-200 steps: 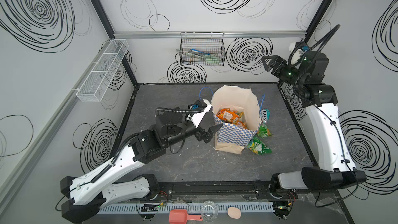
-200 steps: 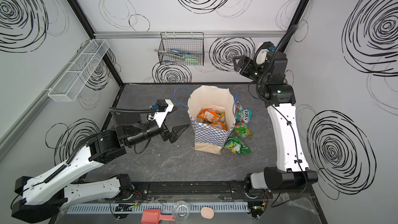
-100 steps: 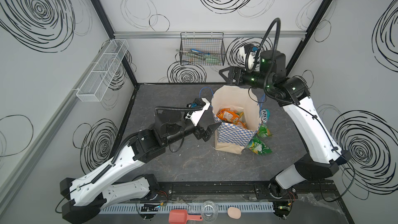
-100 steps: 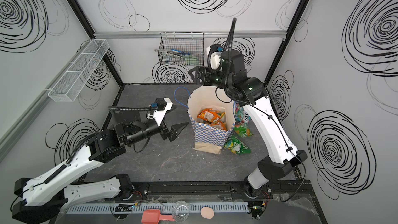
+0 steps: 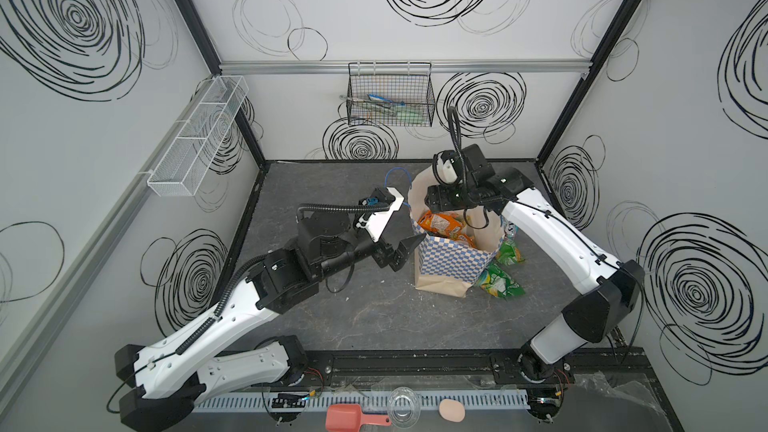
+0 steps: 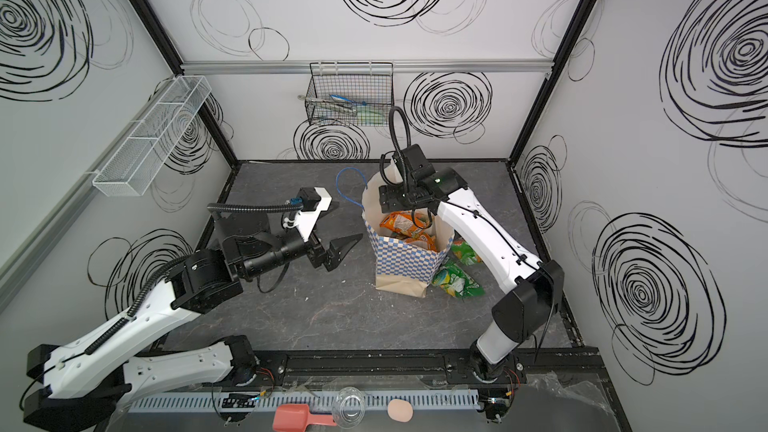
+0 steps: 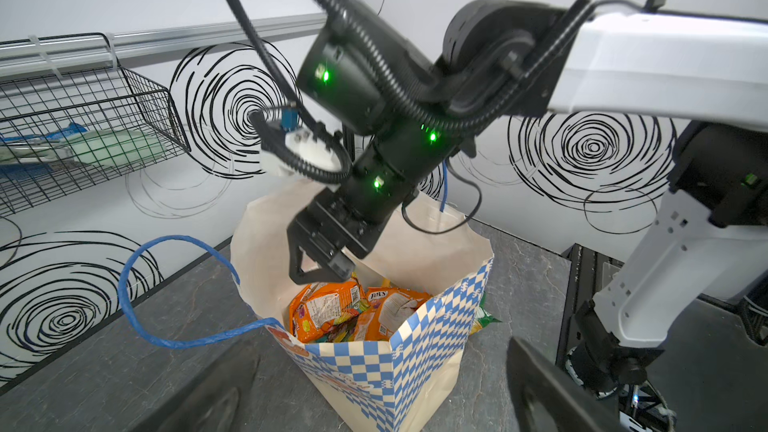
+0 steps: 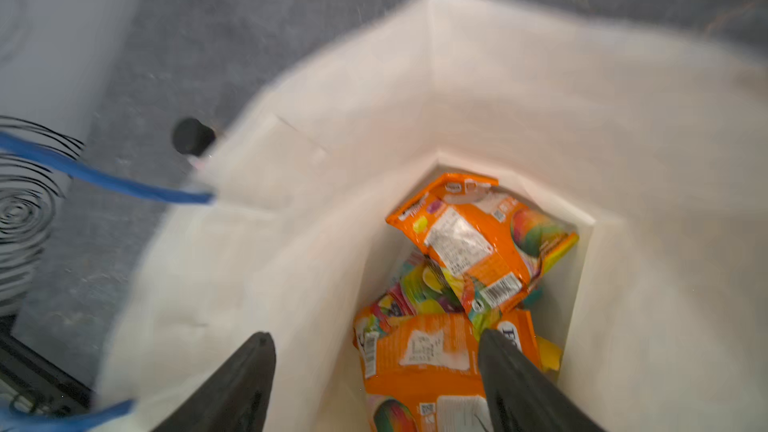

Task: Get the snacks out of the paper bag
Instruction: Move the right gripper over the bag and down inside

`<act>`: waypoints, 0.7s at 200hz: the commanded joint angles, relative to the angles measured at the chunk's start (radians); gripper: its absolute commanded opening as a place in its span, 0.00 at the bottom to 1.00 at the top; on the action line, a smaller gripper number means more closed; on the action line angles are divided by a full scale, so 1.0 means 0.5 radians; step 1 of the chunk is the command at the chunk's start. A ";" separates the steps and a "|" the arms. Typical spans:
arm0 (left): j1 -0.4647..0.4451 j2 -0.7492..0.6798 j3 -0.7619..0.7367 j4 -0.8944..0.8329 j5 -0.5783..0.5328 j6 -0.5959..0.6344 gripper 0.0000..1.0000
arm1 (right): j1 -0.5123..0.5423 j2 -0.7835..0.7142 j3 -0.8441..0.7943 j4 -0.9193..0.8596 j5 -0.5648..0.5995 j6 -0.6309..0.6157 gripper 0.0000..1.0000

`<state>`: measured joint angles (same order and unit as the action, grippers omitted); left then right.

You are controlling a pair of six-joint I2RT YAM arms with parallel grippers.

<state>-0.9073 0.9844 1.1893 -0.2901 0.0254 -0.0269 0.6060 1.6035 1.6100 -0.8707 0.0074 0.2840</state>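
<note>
Right gripper (image 7: 322, 270) hangs at the paper bag (image 5: 449, 259) mouth, jaws spread, empty, over orange snack packets (image 7: 324, 313) inside. Left gripper (image 5: 405, 251) gapes empty just left. Reach-in step, I'd say; next, dip and pinch the top packet (image 8: 469, 238).

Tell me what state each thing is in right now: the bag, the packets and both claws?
paper bag, upright, mouth open.
orange packets, piled inside the bag.
green packets, lying out on the table beside the bag.
right gripper, open, empty, at the bag's mouth over the orange packets.
left gripper, open, empty, beside the bag.
wire basket, hung on the back wall, holding tools.
</note>
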 commanded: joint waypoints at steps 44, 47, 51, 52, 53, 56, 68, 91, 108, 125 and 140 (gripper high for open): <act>0.014 -0.036 -0.002 0.043 0.018 -0.017 0.96 | -0.058 0.228 -0.234 0.012 0.093 -0.009 0.82; 0.014 -0.034 -0.004 0.044 0.019 -0.016 0.96 | -0.060 0.250 -0.232 -0.001 0.095 -0.009 0.82; 0.014 -0.036 -0.004 0.044 0.021 -0.017 0.96 | -0.061 0.281 -0.234 -0.011 0.104 -0.008 0.82; 0.014 -0.036 -0.004 0.044 0.022 -0.017 0.96 | -0.061 0.290 -0.233 -0.012 0.106 -0.010 0.82; 0.014 -0.036 -0.004 0.044 0.023 -0.017 0.96 | -0.060 0.298 -0.234 -0.014 0.108 -0.011 0.82; 0.014 -0.036 -0.004 0.043 0.025 -0.018 0.96 | -0.061 0.327 -0.237 -0.021 0.113 -0.017 0.82; 0.014 -0.032 -0.002 0.042 0.031 -0.017 0.96 | -0.064 0.385 -0.266 0.004 0.137 -0.026 0.82; 0.014 -0.035 0.002 0.038 0.026 -0.017 0.96 | -0.091 0.418 -0.369 0.134 0.121 -0.019 0.84; 0.014 -0.045 0.001 0.029 0.017 -0.022 0.96 | -0.113 0.453 -0.433 0.186 0.098 -0.013 0.85; 0.014 -0.054 0.001 0.021 0.011 -0.021 0.96 | -0.115 0.491 -0.517 0.244 0.093 -0.012 0.85; 0.014 -0.055 0.000 0.018 0.004 -0.017 0.96 | -0.116 0.519 -0.597 0.302 0.071 -0.011 0.85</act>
<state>-0.9066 0.9760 1.1893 -0.2970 0.0257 -0.0273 0.5541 1.8271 1.3750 -0.7578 0.0544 0.2790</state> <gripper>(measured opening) 0.962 0.851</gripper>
